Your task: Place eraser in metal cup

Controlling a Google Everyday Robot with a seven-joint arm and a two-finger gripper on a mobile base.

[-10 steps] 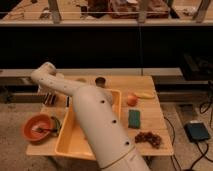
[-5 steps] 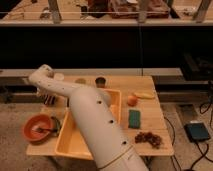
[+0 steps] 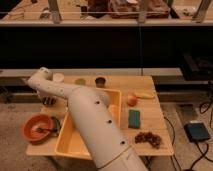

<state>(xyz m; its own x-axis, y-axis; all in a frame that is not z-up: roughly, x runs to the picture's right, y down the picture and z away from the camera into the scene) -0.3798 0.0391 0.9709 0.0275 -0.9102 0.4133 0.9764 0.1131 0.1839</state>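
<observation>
The eraser cannot be picked out; it may be hidden under the gripper (image 3: 47, 101), which hangs low over the left edge of the bench (image 3: 156, 125), and whether the gripper is clenched or released cannot be told. The metal cup (image 3: 101, 81) stands upright at the back edge of the bench, well apart from the gripper, its inside not visible. It is one of three cups in a row there, with a pale green cup (image 3: 80, 81) beside it and a white paper cup (image 3: 59, 77) further left. One yellow tub (image 3: 114, 107) lies under the white arm (image 3: 95, 125). One orange bowl (image 3: 30, 131) sits at the front left with something pale inside. Right of the tub lie one orange fruit (image 3: 131, 100), one banana (image 3: 144, 94), one green pad (image 3: 134, 118) and one cluster of dark grapes (image 3: 148, 138)
</observation>
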